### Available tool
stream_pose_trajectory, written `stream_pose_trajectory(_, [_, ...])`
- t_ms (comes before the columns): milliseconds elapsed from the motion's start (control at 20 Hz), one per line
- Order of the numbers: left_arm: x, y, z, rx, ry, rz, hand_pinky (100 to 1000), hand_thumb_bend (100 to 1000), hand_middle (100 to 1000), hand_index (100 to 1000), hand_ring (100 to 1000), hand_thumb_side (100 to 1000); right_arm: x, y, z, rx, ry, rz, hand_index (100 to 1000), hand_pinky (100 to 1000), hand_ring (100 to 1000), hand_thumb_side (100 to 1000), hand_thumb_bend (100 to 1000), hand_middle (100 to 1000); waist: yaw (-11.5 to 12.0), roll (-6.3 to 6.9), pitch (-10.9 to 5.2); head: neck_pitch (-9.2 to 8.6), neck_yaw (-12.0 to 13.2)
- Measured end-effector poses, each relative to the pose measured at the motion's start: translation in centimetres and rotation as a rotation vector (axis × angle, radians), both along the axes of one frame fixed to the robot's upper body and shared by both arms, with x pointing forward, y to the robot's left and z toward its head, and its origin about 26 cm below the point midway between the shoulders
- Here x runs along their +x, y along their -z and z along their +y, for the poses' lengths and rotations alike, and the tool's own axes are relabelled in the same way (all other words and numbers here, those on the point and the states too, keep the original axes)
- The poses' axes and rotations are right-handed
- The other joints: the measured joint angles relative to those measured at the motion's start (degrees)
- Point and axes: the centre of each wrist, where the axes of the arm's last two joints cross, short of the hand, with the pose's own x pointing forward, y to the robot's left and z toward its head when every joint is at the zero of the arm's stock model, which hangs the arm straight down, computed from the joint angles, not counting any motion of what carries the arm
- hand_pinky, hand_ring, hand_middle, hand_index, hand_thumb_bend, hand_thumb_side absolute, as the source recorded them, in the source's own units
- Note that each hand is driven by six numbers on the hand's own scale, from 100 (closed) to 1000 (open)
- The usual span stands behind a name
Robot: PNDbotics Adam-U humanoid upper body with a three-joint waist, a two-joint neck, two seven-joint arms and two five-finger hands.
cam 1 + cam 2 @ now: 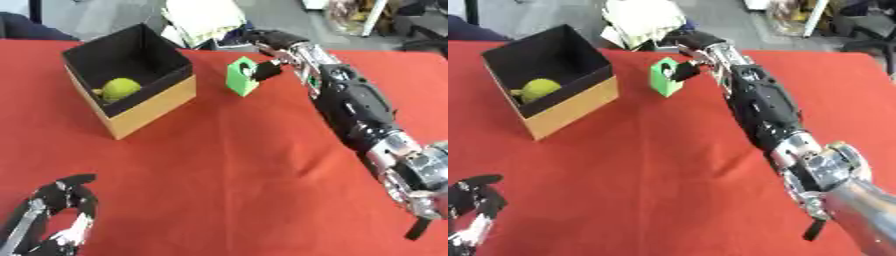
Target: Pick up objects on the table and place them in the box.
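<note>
**Operator:** Green plastic block point(242, 75), small and boxy with a hole in its face, is sitting on the red tablecloth point(254, 165) at upper centre of the frame. I'm closing my right hand point(267, 67) on it: a dark finger is hooking into its right side, with the rest of the hand curling behind it.

**Observer:** So the pick is under way?

**Operator:** I'm judging it as the grasp step; the block's base is looking as though it is on the cloth. Next I'm needing a lift, then a carry toward the left to the black-lined cardboard box point(149, 102), which is standing just beside it at upper left.

**Observer:** Anything already inside?

**Operator:** A yellow-green round fruit-like object point(120, 88) is lying in there. The near box wall is rising above the block, so I'm planning to clear that rim. Open cloth is spreading across the whole middle. My left hand point(61, 217) is idling at lower left, fingers curled and holding nothing.
</note>
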Motion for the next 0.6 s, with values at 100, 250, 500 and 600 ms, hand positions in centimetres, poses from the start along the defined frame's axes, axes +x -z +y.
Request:
stream_pose_trajectory(100, [0.00, 0.00, 0.00, 0.000, 0.000, 0.000, 611, 100, 520, 818, 605, 467, 0.02, 0.10, 0.04, -0.003, 0.003, -0.001, 1000, 937, 1000, 614, 100, 1000, 0.01, 0.00, 0.00, 0.00, -0.07])
stream_pose_trajectory(250, [0.00, 0.00, 0.00, 0.000, 0.001, 0.001, 611, 100, 521, 818, 605, 467, 0.02, 0.27, -0.10, -0.006, 0.015, -0.004, 1000, 938, 1000, 613, 100, 1000, 0.08, 0.00, 0.00, 0.00, -0.20])
stream_pose_trajectory(500, [0.00, 0.00, -0.01, 0.000, 0.002, 0.002, 612, 100, 521, 818, 606, 466, 0.04, 0.49, -0.19, 0.002, 0.026, -0.013, 1000, 935, 1000, 593, 100, 1000, 0.15, 0.00, 0.00, 0.00, -0.40])
stream_pose_trajectory(600, [0.00, 0.00, -0.01, 0.000, 0.002, 0.003, 613, 100, 522, 818, 606, 466, 0.06, 0.42, -0.14, 0.004, 0.025, -0.021, 1000, 933, 999, 570, 100, 1000, 0.18, 0.00, 0.00, 0.00, -0.41])
